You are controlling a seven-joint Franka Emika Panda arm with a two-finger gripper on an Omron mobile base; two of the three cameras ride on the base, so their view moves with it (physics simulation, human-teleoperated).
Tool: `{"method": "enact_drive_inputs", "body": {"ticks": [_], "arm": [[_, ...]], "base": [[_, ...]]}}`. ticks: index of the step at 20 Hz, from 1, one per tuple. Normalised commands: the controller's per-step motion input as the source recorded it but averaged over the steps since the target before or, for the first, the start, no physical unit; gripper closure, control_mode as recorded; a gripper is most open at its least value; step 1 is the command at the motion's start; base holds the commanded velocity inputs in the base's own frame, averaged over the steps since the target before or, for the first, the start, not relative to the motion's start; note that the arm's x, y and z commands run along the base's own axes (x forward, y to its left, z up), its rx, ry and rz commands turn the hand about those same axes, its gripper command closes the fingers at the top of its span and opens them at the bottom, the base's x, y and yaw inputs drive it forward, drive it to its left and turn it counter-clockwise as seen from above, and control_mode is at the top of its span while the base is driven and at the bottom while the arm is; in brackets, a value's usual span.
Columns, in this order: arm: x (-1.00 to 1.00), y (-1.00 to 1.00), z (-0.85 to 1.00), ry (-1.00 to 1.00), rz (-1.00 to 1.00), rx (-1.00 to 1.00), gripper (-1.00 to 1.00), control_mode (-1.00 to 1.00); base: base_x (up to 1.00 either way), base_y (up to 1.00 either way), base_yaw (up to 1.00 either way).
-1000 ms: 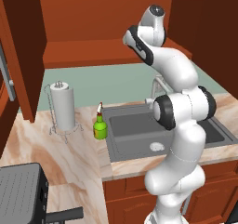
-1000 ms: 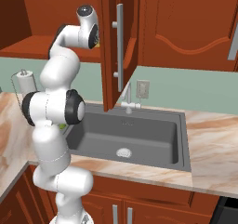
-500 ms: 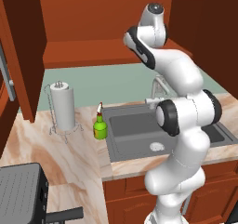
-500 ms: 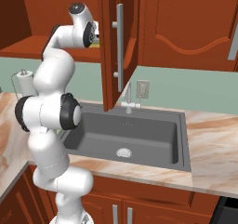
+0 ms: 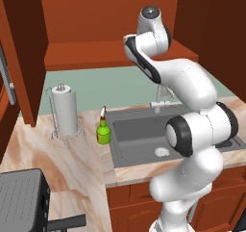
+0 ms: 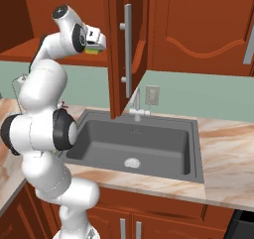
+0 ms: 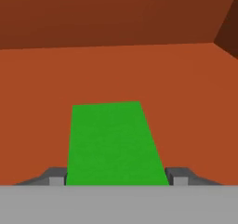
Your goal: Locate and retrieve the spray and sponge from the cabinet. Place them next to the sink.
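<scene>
The green sponge [image 7: 114,139] lies flat between my fingertips, its two long edges against them, over the shelf of the reddish-brown cabinet [image 5: 86,53]. My gripper [image 7: 117,177] is shut on it. From the right, the gripper [image 6: 94,47] reaches into the cabinet [image 6: 30,49] with the green and yellow sponge [image 6: 91,50] under the hand. Whether the sponge rests on the shelf or hangs just above it, I cannot tell. The green spray [image 5: 102,132] stands upright on the marble counter, just left of the sink [image 5: 139,130]. The sink's dark basin [image 6: 149,139] is below the arm.
An open cabinet door [image 6: 126,49] with a long metal handle hangs right of my hand. A paper towel roll [image 5: 65,110] stands left of the spray. The faucet [image 6: 137,104] rises behind the basin. A dark appliance [image 5: 21,197] sits at the front left counter.
The arm's elbow and upper links have shifted clearly, and the hand has moved left with the sponge, out from behind the open door. The jaws stand as before around the sponge.
</scene>
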Motion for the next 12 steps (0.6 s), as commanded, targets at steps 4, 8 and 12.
{"method": "enact_drive_inputs", "body": {"ticks": [4, 8, 12], "arm": [[-0.92, -0.04, 0.01, -0.04, -0.09, 0.02, 1.0, -1.0], [-0.97, 0.02, 0.0, -0.01, -0.09, 0.01, 1.0, -1.0], [-0.94, 0.09, 0.0, 0.0, -0.05, 0.0, 1.0, -1.0]], "base": [[0.0, 0.0, 0.0], [0.0, 0.0, 0.0], [0.0, 0.0, 0.0]]}}
